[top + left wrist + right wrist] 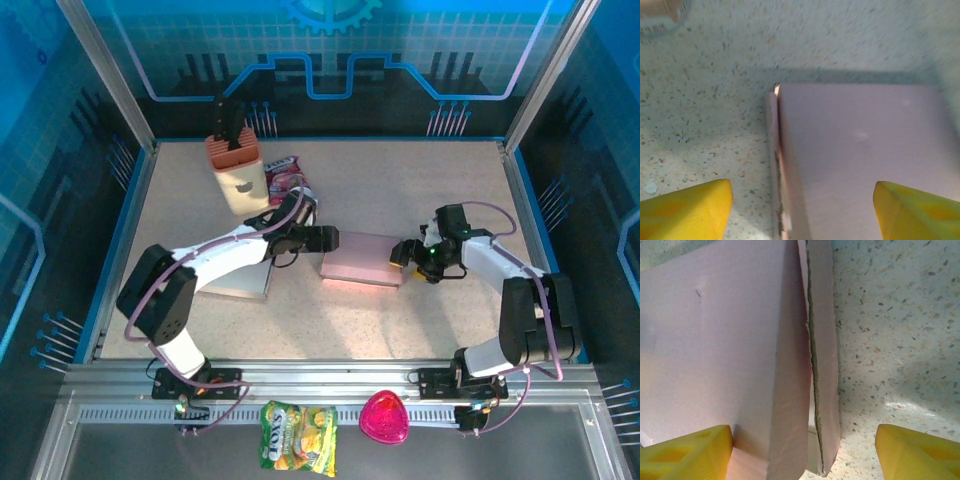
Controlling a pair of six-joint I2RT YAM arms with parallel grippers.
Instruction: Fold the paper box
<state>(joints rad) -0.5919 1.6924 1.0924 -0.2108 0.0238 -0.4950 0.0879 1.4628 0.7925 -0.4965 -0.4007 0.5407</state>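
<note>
The box [362,258], pink and flat, is lying near the middle of the worktop [440,190], between the two hands. The left hand [325,240] is sitting at the box's left end with its jaws standing wide open. In the left wrist view its yellow fingers [687,210] are spreading to either side of that end, one over bare worktop and the other over the pink top panel. A narrow side flap [773,165] is running along the box's edge between them.

The right hand [401,253] is meeting the box's right end, also open and gripping nothing. In the right wrist view one finger [685,452] is lying over the box's top and the other is hanging over the speckled worktop. Between them a side flap [824,365] is leaning just apart from the main panel, showing its raw grey edge.

A tan block [236,172] with black handles is standing at the far left, with a pink packet [285,178] just beside it. A grey sheet [240,285] is lying under the left arm. On the near rail a green-yellow packet [298,436] and a pink heart [384,418] are resting side by side.
</note>
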